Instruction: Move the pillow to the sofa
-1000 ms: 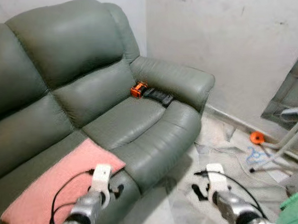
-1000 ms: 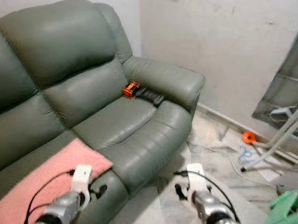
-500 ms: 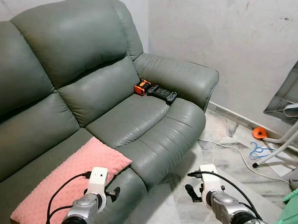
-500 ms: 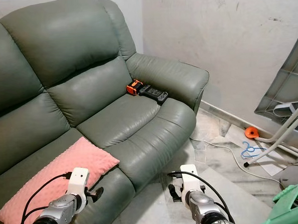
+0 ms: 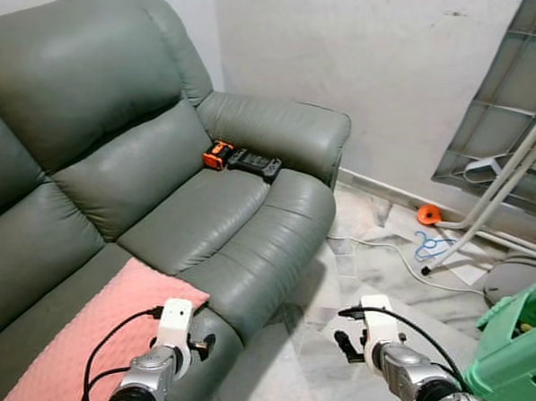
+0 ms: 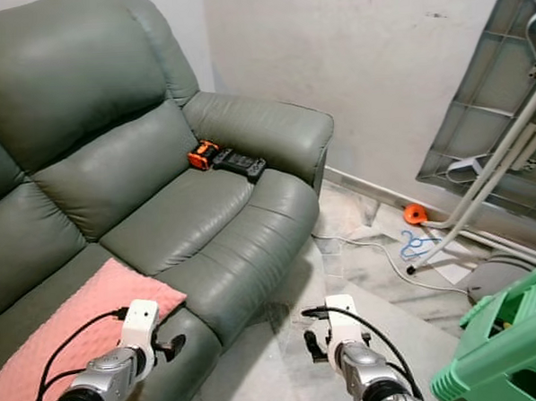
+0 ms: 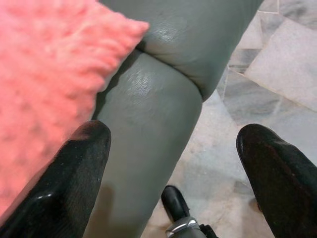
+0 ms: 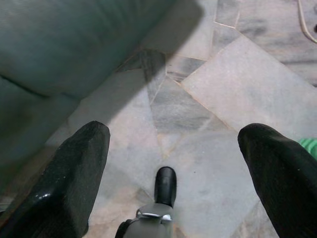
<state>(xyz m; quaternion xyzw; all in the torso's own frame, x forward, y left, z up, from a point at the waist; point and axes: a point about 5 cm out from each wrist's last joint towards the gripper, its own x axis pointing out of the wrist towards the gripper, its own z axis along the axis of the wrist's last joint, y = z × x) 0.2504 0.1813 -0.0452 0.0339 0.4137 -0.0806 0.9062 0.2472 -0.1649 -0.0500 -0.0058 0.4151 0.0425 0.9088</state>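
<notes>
A grey-green sofa [image 5: 159, 170] fills the left of the frame. A pink pillow [image 5: 69, 355] lies on its seat at the lower left. An orange-and-black gadget [image 5: 218, 155] and a black controller [image 5: 255, 163] rest beside the armrest. On the marble floor [image 5: 389, 275] at right lie a white cable [image 5: 392, 252], an orange disc [image 5: 428, 215] and a green basket [image 5: 519, 349].

Nubby pink cloth pillow [image 5: 87, 340] on smooth, glossy leather-look sofa [image 5: 158, 161].

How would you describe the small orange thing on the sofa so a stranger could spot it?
Start at the grey-green sofa and go to its armrest by the wall. In the crease where that armrest meets the seat lies a small orange and black gadget, touching a flat black device. It alone on the sofa is bright orange.
</notes>
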